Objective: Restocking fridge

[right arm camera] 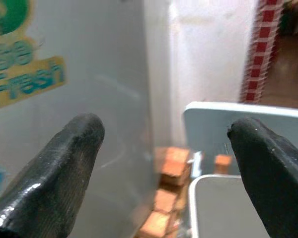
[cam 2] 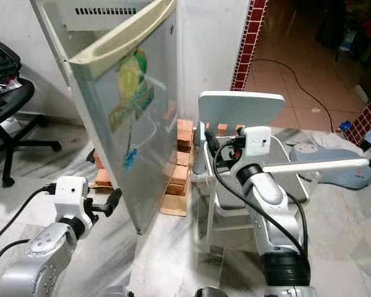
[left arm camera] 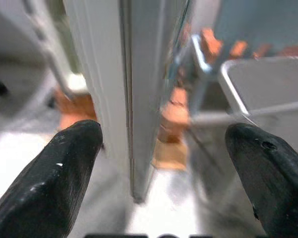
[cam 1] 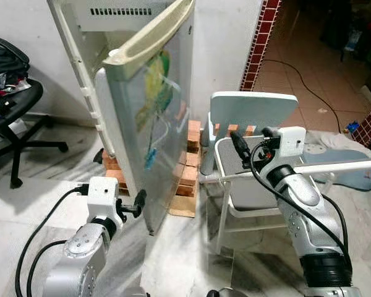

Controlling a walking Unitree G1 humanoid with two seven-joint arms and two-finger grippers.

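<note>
The left gripper (cam 1: pixel 138 203), jaws released, is short of the free edge of the fridge door (cam 1: pixel 149 133) at about 8 o'clock. The right gripper (cam 1: pixel 240 147), jaws also released, hangs over the white chair (cam 1: pixel 252 108) at 2 o'clock. The door could slip off the fingers or swing into the chair. Brick stacks (cam 1: pixel 187 162) prop the fridge on the marble floor (cam 1: pixel 173 260); an office chair (cam 1: pixel 12 117) stands at 10 o'clock.

The open fridge door (cam 1: pixel 149 124) hides the fridge's interior, and the office chair (cam 1: pixel 9 117) is cut off at the picture's left edge.
</note>
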